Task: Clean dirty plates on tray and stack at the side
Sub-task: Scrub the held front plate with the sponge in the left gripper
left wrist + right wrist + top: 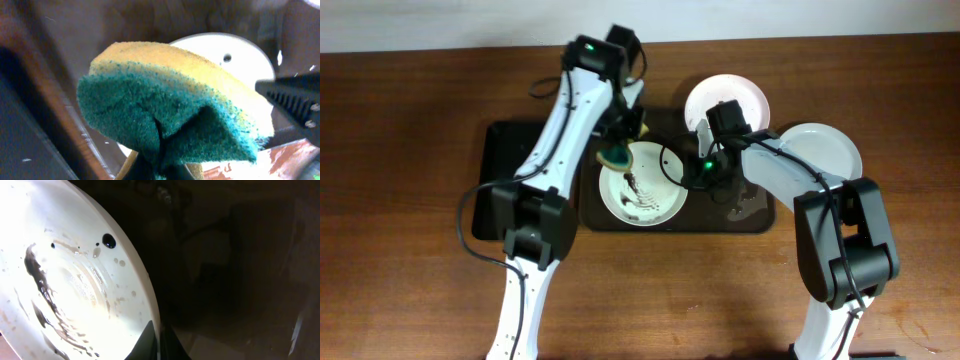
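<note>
A dirty plate [642,190] with black streaks lies on the left half of the dark brown tray [760,222]. My right gripper [692,172] is shut on that plate's right rim; the right wrist view shows its fingers [160,342] pinching the edge of the smeared plate [65,280]. My left gripper [617,150] is shut on a yellow-and-green sponge [165,110] and holds it over the plate's far left edge. Two plain white plates lie at the right, one at the tray's back edge [725,92] and one on the tabletop [825,150].
A smaller black tray [500,180] lies left of the brown tray, under my left arm. A lighter [744,208], shiny patch marks the brown tray's right half. Bare wood-grain tabletop [400,200] spreads to the left and along the front.
</note>
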`<state>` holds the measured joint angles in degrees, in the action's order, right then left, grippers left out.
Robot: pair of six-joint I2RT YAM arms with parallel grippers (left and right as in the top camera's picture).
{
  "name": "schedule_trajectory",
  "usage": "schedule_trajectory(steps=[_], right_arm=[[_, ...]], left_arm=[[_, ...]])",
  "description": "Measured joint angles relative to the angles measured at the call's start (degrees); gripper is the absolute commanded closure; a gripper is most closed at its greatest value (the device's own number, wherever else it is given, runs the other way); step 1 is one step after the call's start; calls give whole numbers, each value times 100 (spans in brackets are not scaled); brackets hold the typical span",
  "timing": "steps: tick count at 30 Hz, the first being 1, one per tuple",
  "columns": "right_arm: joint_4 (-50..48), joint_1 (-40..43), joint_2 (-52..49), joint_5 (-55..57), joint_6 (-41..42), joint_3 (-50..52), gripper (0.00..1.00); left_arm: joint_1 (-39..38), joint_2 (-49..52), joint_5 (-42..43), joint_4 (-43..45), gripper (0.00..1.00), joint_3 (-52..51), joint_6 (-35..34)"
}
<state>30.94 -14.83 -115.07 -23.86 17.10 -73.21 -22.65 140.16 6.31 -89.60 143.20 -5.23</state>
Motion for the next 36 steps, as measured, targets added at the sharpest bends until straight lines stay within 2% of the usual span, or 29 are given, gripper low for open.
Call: schedule_trajectory(steps=[5,7,10,11,12,15,17,18,19,20,23,25,27,30,32,33,36], right_arm=[[7,2,-22,0,356,0,96],[13,33,-52,96,555,4,96],[39,109,-52,170,671,2,96],[92,114,-52,168,719,-4,96],[114,116,-52,166,782,-15,96],[520,74,-52,284,1021,-111,96],[568,44,-44,365,1281,-114,96],[466,63,-28,317,1314,-55,96],[170,184,-4,0,1244,118,96],[-22,284,4,-275,1174,232,96],[-494,479,22,-949,767,568,96],[-562,494,22,-1097,525,614,96],[-590,494,22,-1169,444,651,96],[-597,496,22,-1217,396,669,96],[-678,529,20,-1169,485,669,96],[-688,529,20,-1163,516,669,96],[-713,472,4,-1246,498,669,96]], left_arm=[[-546,94,785,1154,100,-1961,94],[-579,61,1110,1884,100,-2350,-170],[-627,-13,1108,2413,100,-2507,-533],[-684,-28,863,2522,100,-2514,-798],[-804,-70,232,2656,100,-2518,-1185],[-1040,-101,-1290,2704,100,-2518,-1576],[-992,-98,-1849,2675,100,-2518,-1794],[-929,-98,-1805,2664,100,-2518,-1827],[-778,-101,-1432,2667,100,-2518,-1764],[-542,-101,-804,2669,100,-2511,-1462],[-221,-101,352,2485,100,-2511,-433],[-192,-96,1088,2131,100,-2531,243],[-376,-94,1421,2105,100,-2546,439],[-745,-94,1060,2328,100,-2566,-385],[-785,-94,695,2988,100,-2583,-1283],[-811,-94,492,3029,100,-2583,-1488],[-999,-109,-892,2656,100,-2516,-1886]])
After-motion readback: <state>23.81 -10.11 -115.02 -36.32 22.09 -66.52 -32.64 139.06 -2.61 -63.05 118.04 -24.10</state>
